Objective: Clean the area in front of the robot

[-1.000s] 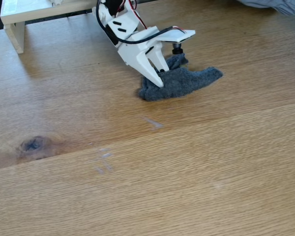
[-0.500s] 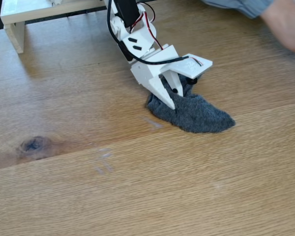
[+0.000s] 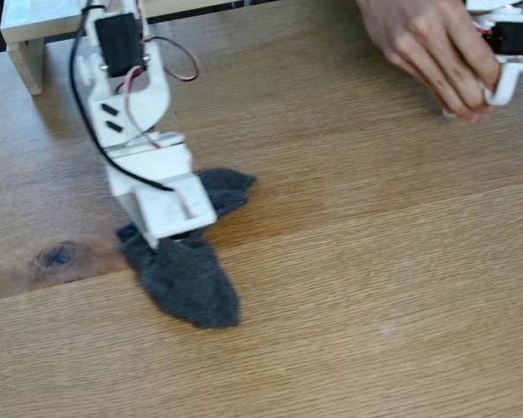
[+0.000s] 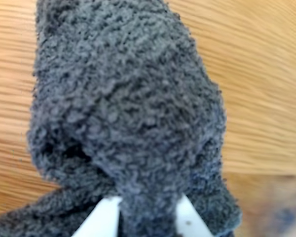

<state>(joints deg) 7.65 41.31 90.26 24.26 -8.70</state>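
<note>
My white arm (image 3: 126, 104) leans down over the left part of the light-brown oak tabletop (image 3: 375, 287) in the fixed view. Its gripper (image 3: 170, 233) presses onto a dark grey fuzzy cloth (image 3: 192, 283); the fingertips are hidden under the gripper body there. The cloth trails toward the table's near side, and a second lobe (image 3: 228, 188) sticks out to the right of the gripper. In the wrist view the cloth (image 4: 128, 108) bunches up between two white fingertips (image 4: 102, 221), so the gripper (image 4: 145, 221) is shut on it. A dark knot (image 3: 57, 255) lies just left of the cloth.
A white wooden frame (image 3: 30, 39) stands at the back left. At the top right a person's hand (image 3: 431, 48) holds a white device with a black block (image 3: 510, 43). A darker amber patch (image 3: 279, 205) runs right of the cloth.
The arm has swept from the upper middle to the left and toward the near side, dragging the cloth over the pale streaks. The hand has come further into view at the top right.
</note>
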